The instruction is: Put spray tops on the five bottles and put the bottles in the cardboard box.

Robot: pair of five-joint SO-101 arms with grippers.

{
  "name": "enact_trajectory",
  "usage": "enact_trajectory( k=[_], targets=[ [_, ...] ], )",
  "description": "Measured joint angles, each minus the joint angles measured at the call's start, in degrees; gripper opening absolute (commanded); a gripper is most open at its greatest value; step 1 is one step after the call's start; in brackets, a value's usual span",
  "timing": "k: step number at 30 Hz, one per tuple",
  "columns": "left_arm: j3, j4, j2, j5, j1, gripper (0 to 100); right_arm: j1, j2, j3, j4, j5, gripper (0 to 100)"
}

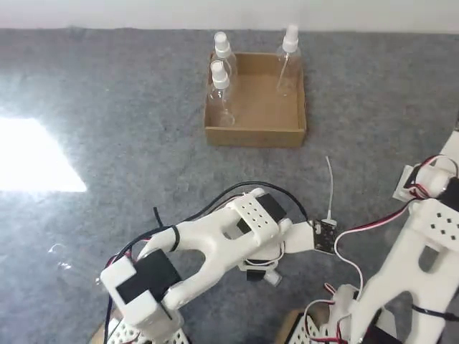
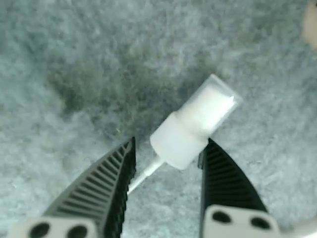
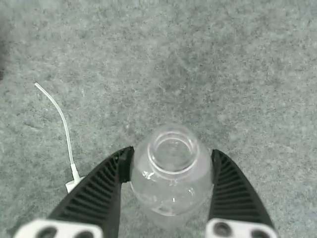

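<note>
Nearest the arms' bases, on the grey carpeted worktop [image 1: 107,86], the left gripper [image 2: 171,144] has a spray top [image 2: 190,126] in its mouth. The spray top is white with a clear cap over the nozzle. Its long axis runs aslant, with the capped head pointing away from the wrist and the thin dip tube trailing back toward it. The gripper is not yet clamped on it.

Beside it, the right gripper [image 3: 171,152] grasps a bottle [image 3: 171,183], its black ribbed fingers [image 3: 99,188] pressed against both sides of the shoulder. The bottle is clear plastic and stands upright with its neck open and bare, the mouth facing straight up.

Just beside that bottle, a second spray top [image 3: 72,183] lies flat on the worktop. Its head is nearer the arms and its curved tube points toward the far side.

Farther off sits the cardboard box [image 1: 254,136], shallow and open. Three capped bottles stand upright in it: two [image 1: 221,86] along one side and one [image 1: 289,61] in the far opposite corner.
</note>
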Motion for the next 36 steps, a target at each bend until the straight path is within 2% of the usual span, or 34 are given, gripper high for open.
enact_trajectory(
  k=[4, 9, 17, 25, 30, 36],
  targets=[
    [-0.1, 0.0, 0.0, 0.4, 0.0, 20, 0.0, 0.0, 0.0, 0.0, 0.0, 14.4],
    [-2.1, 0.3, 0.1, 3.3, 0.4, 26, 0.0, 0.0, 0.0, 0.0, 0.0, 14.4],
    [-2.6, -0.4, 0.7, 3.7, 4.0, 26, 0.0, 0.0, 0.0, 0.0, 0.0, 14.4],
    [-2.2, -0.5, 0.7, 4.0, 3.9, 10, 0.0, 0.0, 0.0, 0.0, 0.0, 14.4],
    [-1.3, -0.3, 0.7, 4.0, 4.0, 4, 0.0, 0.0, 0.0, 0.0, 0.0, 14.4],
    [-2.5, 6.2, -0.1, 5.2, 3.5, 1, 0.0, 0.0, 0.0, 0.0, 0.0, 14.4]
  ],
)
